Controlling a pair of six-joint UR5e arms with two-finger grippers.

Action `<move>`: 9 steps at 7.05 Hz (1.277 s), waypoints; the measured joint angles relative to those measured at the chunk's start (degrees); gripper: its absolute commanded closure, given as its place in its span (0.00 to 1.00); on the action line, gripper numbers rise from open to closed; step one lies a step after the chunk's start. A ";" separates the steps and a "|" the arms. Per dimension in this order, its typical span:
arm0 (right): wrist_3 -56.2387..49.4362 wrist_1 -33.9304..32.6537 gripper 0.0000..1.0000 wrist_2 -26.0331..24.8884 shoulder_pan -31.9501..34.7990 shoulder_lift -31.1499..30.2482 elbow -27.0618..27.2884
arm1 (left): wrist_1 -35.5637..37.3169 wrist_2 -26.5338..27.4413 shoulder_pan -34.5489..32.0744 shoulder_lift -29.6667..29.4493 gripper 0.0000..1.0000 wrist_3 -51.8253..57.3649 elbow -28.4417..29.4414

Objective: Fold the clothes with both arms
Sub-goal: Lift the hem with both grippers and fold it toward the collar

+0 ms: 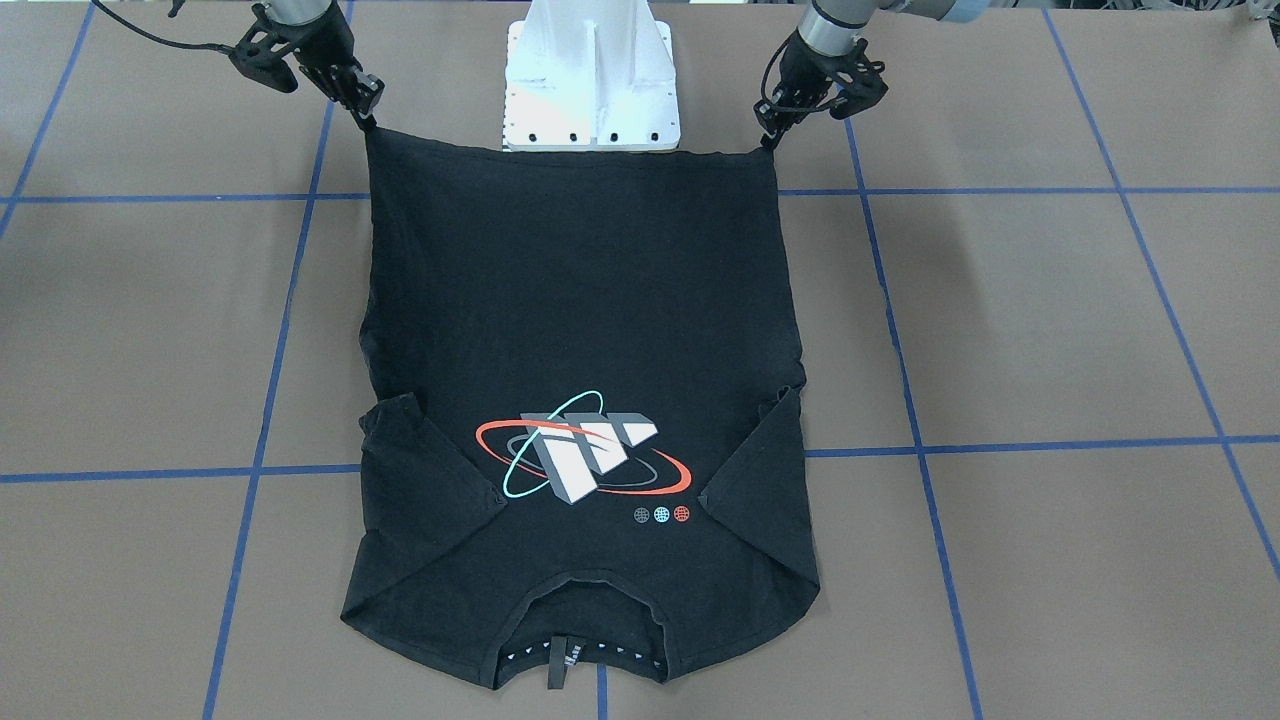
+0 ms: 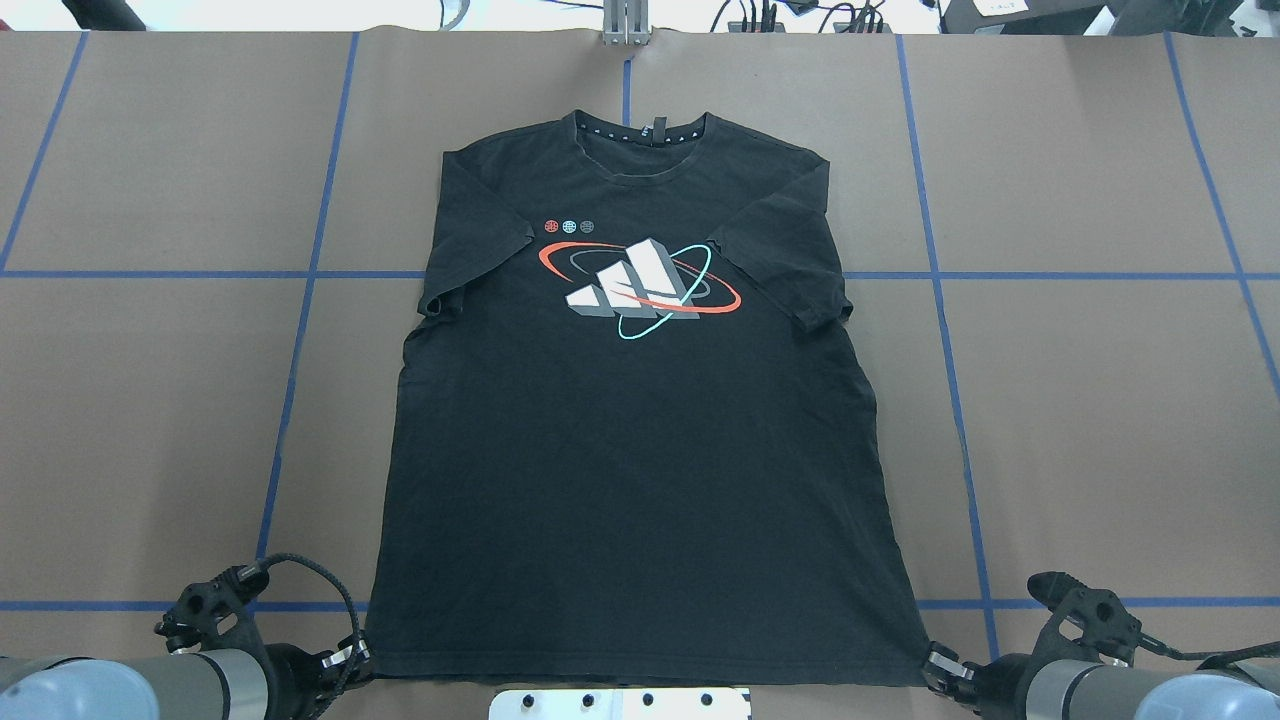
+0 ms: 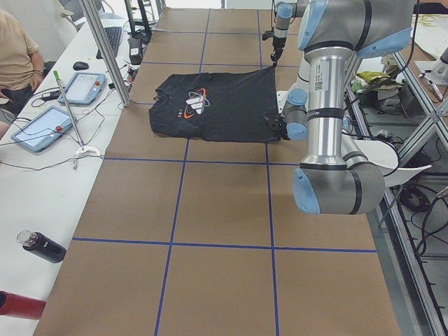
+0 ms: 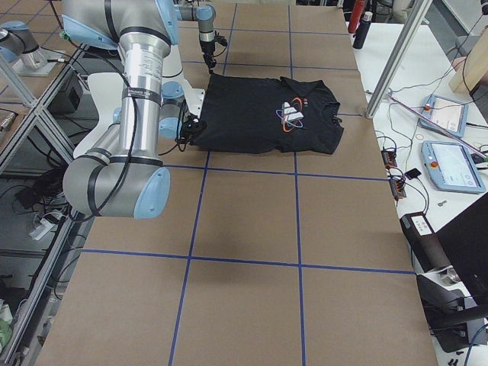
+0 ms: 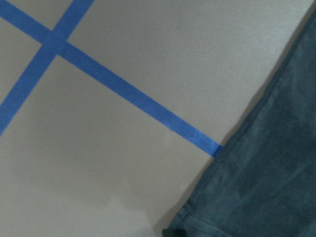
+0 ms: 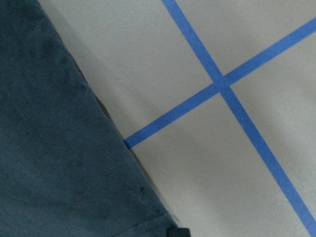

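Observation:
The black T-shirt (image 1: pixel 580 300) lies flat on the brown table with its logo (image 2: pixel 640 285) facing up. Its collar (image 2: pixel 640 140) points away from me and both sleeves are tucked in over the chest. The hem runs taut along the white pedestal. My left gripper (image 2: pixel 358 665) is shut on the hem's left corner, which shows as dark cloth (image 5: pixel 266 187) in the left wrist view. My right gripper (image 2: pixel 930 668) is shut on the other hem corner (image 6: pixel 54 148). In the front-facing view the left gripper (image 1: pixel 768 140) and right gripper (image 1: pixel 365 120) sit high at the two corners.
The white pedestal (image 1: pixel 590 80) stands between the grippers, just behind the hem. Blue tape lines (image 2: pixel 300 330) grid the brown table. Along the far side, a white bench holds tablets (image 3: pixel 42 126) and a bottle (image 3: pixel 42 246), and a seated person (image 3: pixel 17 52) is there.

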 measured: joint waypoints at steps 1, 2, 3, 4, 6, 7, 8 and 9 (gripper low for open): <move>0.00 0.00 1.00 0.02 0.01 -0.13 0.30 | 0.10 -0.09 -0.11 1.12 1.00 0.06 -2.80; -0.03 0.00 1.00 0.08 0.08 -0.44 1.10 | 0.17 -0.28 -0.20 2.69 1.00 0.10 -6.09; -0.04 0.00 1.00 0.23 0.45 -0.76 2.07 | 0.34 -1.10 -1.07 4.18 1.00 0.25 -9.65; -0.05 0.00 1.00 0.50 1.40 -0.88 2.94 | 1.28 -3.57 -4.34 4.83 1.00 1.15 -12.98; -0.19 0.02 1.00 3.08 6.28 -0.77 4.25 | 4.07 -10.71 -13.24 3.63 1.00 4.99 -16.59; -0.44 -0.01 1.00 8.67 12.41 -0.09 4.33 | 4.92 -13.37 -17.01 1.68 1.00 7.29 -16.69; -0.96 -0.30 1.00 15.63 19.42 1.47 3.71 | 6.15 -14.82 -20.57 -1.45 1.00 10.38 -15.41; -3.09 -1.62 1.00 23.11 27.54 4.94 1.64 | 8.37 -16.10 -25.19 -6.49 1.00 14.62 -11.88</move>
